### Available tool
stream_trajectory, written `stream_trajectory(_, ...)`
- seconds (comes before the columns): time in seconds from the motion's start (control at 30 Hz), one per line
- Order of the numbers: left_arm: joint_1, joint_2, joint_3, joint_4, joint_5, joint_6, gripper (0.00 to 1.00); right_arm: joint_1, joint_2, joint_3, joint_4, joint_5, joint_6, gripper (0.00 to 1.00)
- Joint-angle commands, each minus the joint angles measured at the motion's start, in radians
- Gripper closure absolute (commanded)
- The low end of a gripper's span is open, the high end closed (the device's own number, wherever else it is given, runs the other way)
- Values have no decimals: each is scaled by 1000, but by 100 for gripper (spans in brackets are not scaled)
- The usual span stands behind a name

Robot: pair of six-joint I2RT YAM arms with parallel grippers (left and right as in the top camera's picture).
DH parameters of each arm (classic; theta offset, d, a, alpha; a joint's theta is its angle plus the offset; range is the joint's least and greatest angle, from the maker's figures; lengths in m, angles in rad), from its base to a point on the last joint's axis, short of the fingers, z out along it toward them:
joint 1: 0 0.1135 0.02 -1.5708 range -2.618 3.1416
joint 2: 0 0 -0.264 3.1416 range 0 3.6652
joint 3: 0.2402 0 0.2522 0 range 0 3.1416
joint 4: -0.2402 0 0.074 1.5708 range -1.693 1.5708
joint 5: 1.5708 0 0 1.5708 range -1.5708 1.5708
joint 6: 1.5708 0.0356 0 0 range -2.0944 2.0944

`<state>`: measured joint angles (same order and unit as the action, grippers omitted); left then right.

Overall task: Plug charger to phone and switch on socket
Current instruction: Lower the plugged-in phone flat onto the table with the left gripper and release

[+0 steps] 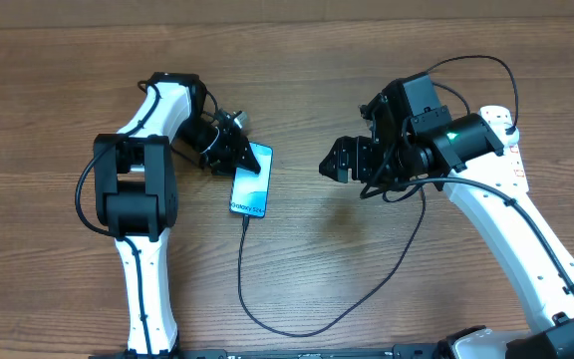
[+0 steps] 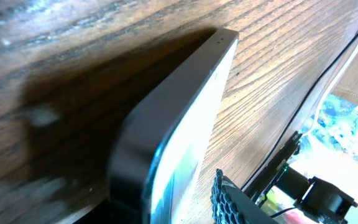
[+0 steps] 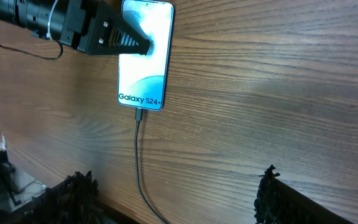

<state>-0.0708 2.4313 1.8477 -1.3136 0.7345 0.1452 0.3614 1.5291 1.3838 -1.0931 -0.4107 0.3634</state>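
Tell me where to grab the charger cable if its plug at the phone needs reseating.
Best take the charger cable just behind its connector at the phone's Galaxy S24 end, from above, jaws across it: it lies straight and flat on the table there.

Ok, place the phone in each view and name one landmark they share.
Overhead: phone left of centre, screen up.
Left wrist: phone fills the centre, edge-on, close.
Right wrist: phone at top, left of centre.
Shared landmark: the left gripper at the phone's end opposite the charger.
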Motion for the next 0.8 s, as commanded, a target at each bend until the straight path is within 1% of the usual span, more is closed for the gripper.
stream_trajectory(0.0, 1, 18, 0, 5, -143, -49, 60, 5, 3, 8, 3, 10, -29, 14)
stream_trajectory(0.13, 1, 18, 1, 7, -163, -75, 60, 5, 3, 8, 3, 10, -29, 13)
stream_trajectory(0.3, 2, 18, 1, 6, -282, -145, 58, 5, 3, 8, 3, 10, -33, 12)
stream_trajectory(0.4, 2, 18, 1, 8, -333, -195, 55, 5, 3, 8, 3, 10, -37, 11)
stream_trajectory(0.5, 4, 18, 1, 17, -361, -206, 53, 5, 3, 8, -2, 10, -48, 11)
stream_trajectory(0.77, 19, -11, 12, 16, -379, -205, 51, 5, 3, 8, -8, 11, -58, 10)
